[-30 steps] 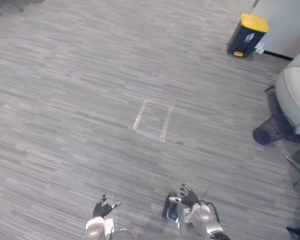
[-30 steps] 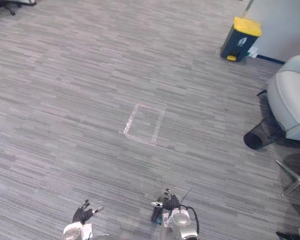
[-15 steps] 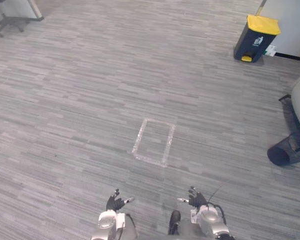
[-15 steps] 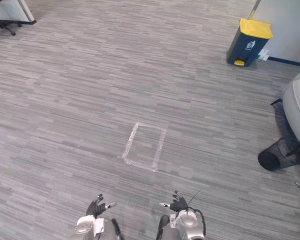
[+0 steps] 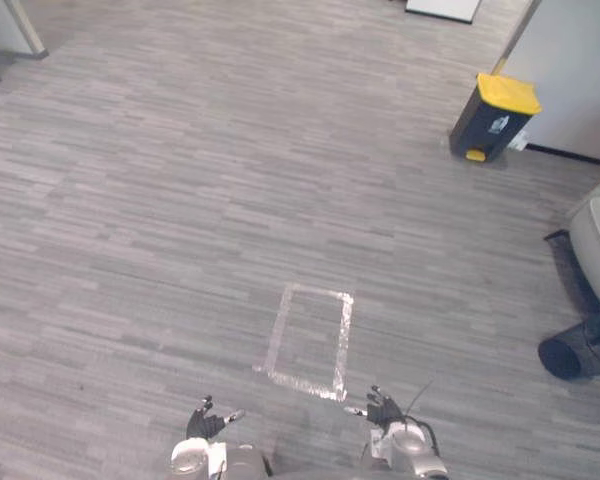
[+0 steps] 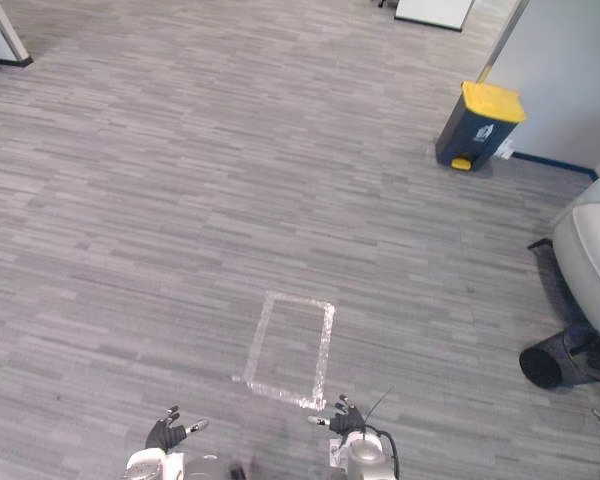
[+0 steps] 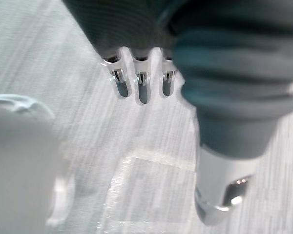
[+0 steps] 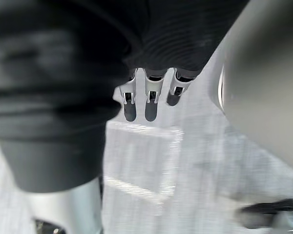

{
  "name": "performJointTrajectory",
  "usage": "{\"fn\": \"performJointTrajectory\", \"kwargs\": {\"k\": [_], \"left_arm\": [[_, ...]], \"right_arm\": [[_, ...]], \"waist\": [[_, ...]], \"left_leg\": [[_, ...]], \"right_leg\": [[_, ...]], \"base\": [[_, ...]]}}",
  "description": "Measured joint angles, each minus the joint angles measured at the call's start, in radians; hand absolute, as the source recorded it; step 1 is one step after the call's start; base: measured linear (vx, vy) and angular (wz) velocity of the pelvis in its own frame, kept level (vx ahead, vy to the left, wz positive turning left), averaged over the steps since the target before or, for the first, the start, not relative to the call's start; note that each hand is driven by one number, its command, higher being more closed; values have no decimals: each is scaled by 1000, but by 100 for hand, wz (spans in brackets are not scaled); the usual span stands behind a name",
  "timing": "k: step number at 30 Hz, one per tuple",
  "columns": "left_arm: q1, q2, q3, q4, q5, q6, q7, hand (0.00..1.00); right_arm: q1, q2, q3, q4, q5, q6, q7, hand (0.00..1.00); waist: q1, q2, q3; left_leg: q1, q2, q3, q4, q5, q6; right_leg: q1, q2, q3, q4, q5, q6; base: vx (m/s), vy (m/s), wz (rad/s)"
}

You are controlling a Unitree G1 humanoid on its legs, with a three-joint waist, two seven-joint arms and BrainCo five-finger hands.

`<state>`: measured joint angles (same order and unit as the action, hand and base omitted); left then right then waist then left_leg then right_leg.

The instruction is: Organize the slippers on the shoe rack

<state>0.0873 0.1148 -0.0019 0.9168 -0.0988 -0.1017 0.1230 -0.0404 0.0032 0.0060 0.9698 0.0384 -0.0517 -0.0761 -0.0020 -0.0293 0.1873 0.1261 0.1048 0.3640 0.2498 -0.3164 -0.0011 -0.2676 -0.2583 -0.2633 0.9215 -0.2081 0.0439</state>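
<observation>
Camera shifted; left hand (image 5: 206, 424), right hand (image 5: 384, 408) relaxed near tape outline (image 5: 346, 345).

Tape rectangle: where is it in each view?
Left eye view: tape rectangle, lower centre, just ahead of left hand and right hand.
Right eye view: rectangle lower centre.
Left wrist view: rectangle past the left hand's fingers.
Right wrist view: rectangle past the right hand's fingers.
Shared: grey striped floor.
</observation>
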Motion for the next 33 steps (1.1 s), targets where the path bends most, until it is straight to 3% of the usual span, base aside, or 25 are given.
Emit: {"fn": "performJointTrajectory", "kwargs": {"k": [2, 3, 4, 5, 6, 7, 8, 9, 10, 12, 13, 15, 16, 18, 19, 21, 22, 23, 24, 25, 28, 31, 33], "left_arm": [[-16, -1, -21, 2, 4, 1, -2, 0], [-37, -6, -27, 6, 20, 1, -6, 0], [-49, -8, -29, 6, 27, -1, -12, 0], [-53, -4, -29, 7, 34, -1, -14, 0], [-52, -2, -30, 14, 42, -1, -16, 0], [-64, -34, -29, 37, 57, 0, -17, 0], [-70, -41, -38, 38, 68, -1, -21, 0], [-72, -47, -42, 39, 74, -1, -22, 0], [-78, -47, -49, 42, 78, -1, -21, 0], [-85, -53, -54, 48, 78, 1, -25, 0], [-80, -58, -58, 48, 79, 0, -31, 0], [-81, -58, -64, 48, 79, 0, -37, 0], [-79, -59, -63, 46, 78, 0, -38, 0], [-64, -57, -62, 38, 77, 0, -37, 0], [-58, -55, -61, 33, 77, -1, -38, 0], [-59, -48, -61, 29, 77, -1, -34, 0], [-54, -57, -60, 31, 77, -2, -32, 0], [-55, -50, -56, 47, 77, 0, -32, 0], [-54, -46, -56, 54, 76, 1, -26, 0], [-56, -50, -58, 49, 76, -3, -24, 0], [-54, -40, -65, 57, 75, -1, -25, 0], [-55, -26, -75, 83, 75, 1, -30, 0], [-54, -34, -75, 100, 76, 3, -31, 0]], "right_arm": [[-10, -10, 0, -18, 0, -5, -1, 0], [-19, -19, -1, -22, 1, -11, -1, 0], [-8, -22, 0, -18, 1, -10, -1, 0], [4, -21, 2, -13, 1, -9, -2, 0], [16, -24, 2, -17, 1, -10, -1, 0], [-12, -53, -1, -16, 0, -9, -2, 0], [-17, -64, -10, -19, 1, -11, -2, 0], [-14, -64, -20, -18, 0, -11, -2, 0], [-11, -59, -36, -22, 1, -10, 1, 0], [0, -52, -37, -35, 3, -5, -1, 0], [13, -49, -37, -45, 3, -7, -2, 0], [23, -41, -37, -43, 6, -6, -2, 0], [26, -43, -37, -40, 6, -5, -3, 0], [20, -44, -38, -40, 5, -2, -4, 0], [16, -42, -40, -40, 5, 1, -5, 0], [4, -40, -40, -38, 4, 0, -6, 0], [1, -46, -37, -39, 3, -2, -6, 0], [3, -43, -36, -37, 3, 0, -8, 0], [31, -37, -19, -38, 1, 2, -6, 0], [35, -47, -9, -45, 0, 1, -6, 0], [56, -40, 0, -46, -1, 0, -4, 0], [62, -41, 1, -42, -1, 1, -3, 0], [60, -50, 3, -42, -1, 1, -3, 0]], "waist": [[-12, 12, 7], [-19, 15, 9], [-19, 2, 4], [-18, -21, 4], [-23, -36, 2], [-34, 15, 1], [-44, 43, -2], [-46, 50, -4], [-48, 59, -6], [-46, 73, 3], [-45, 76, 5], [-43, 64, 9], [-43, 58, 6], [-27, 57, 4], [-16, 54, 6], [0, 52, 8], [1, 67, 6], [0, 69, 10], [-15, 52, 3], [-9, 37, -2], [-9, 20, -15], [-11, 16, -20], [-16, 26, -31]], "left_leg": [[53, 11, 1, -49, 2, -2], [81, 15, 6, -75, 2, -3], [112, -6, 8, -104, 6, -14], [148, -31, 8, -124, 8, -26], [195, -57, -1, -135, -3, -58], [229, -16, 1, -133, -4, -87], [200, 17, -13, -39, 0, -94], [173, 38, -21, 41, 4, -101], [119, 79, -26, 203, 29, -140], [25, 150, -58, 498, 168, -204], [-40, 189, -49, 662, 142, -221], [-112, 224, 13, 783, 72, -190], [-157, 239, 58, 780, 30, -159], [-225, 232, 47, 642, -28, -116], [-248, 201, -13, 526, -43, -118], [-261, 112, -245, 275, -35, -128], [-249, 79, -374, 168, 57, -173], [-224, 53, -355, 160, 46, -137], [-201, 29, -329, 138, 30, -147], [-172, -2, -298, 130, 13, -123], [-100, -26, -166, 99, 14, -70], [-28, -50, -77, 73, 18, -66], [-6, -56, -35, 76, 20, -65]], "right_leg": [[-71, 70, -70, -167, -28, -27], [-95, 117, -112, -387, 21, -39], [-81, 150, -151, -600, 119, -35], [-75, 152, -167, -705, 204, -42], [-73, 151, -136, -711, 352, -137], [-83, 175, -140, -625, 293, -161], [-91, 188, -137, -571, 227, -166], [-89, 196, -139, -549, 195, -167], [-72, 214, -132, -537, 158, -168], [-6, 254, -99, -568, 131, -173], [49, 279, -68, -602, 122, -175], [132, 294, -3, -667, 118, -168], [176, 296, 50, -706, 124, -153], [218, 296, 158, -738, 143, -119], [223, 293, 221, -738, 149, -110], [219, 286, 339, -731, 147, -70], [193, 300, 402, -712, 131, -26], [200, 274, 404, -710, 134, -17], [208, 245, 364, -693, 137, -10], [199, 222, 340, -691, 138, -9], [191, 202, 406, -685, 136, 19], [143, 195, 349, -616, 145, 17], [119, 181, 232, -600, 170, -21]], "base": [[468, 9, 17], [487, -38, 24], [619, -81, 25], [541, -96, 23], [576, -84, -1], [669, -66, -9], [663, -64, -24], [640, -103, -22], [427, -93, -31], [517, -25, -57], [484, 50, -82], [411, 116, -87], [414, 205, -106], [310, 270, -150], [224, 335, -178], [136, 367, -193], [61, 438, -185], [69, 423, -145], [138, 409, -112], [125, 243, -99], [139, 313, -120], [166, 189, -128], [127, 151, -133]]}}
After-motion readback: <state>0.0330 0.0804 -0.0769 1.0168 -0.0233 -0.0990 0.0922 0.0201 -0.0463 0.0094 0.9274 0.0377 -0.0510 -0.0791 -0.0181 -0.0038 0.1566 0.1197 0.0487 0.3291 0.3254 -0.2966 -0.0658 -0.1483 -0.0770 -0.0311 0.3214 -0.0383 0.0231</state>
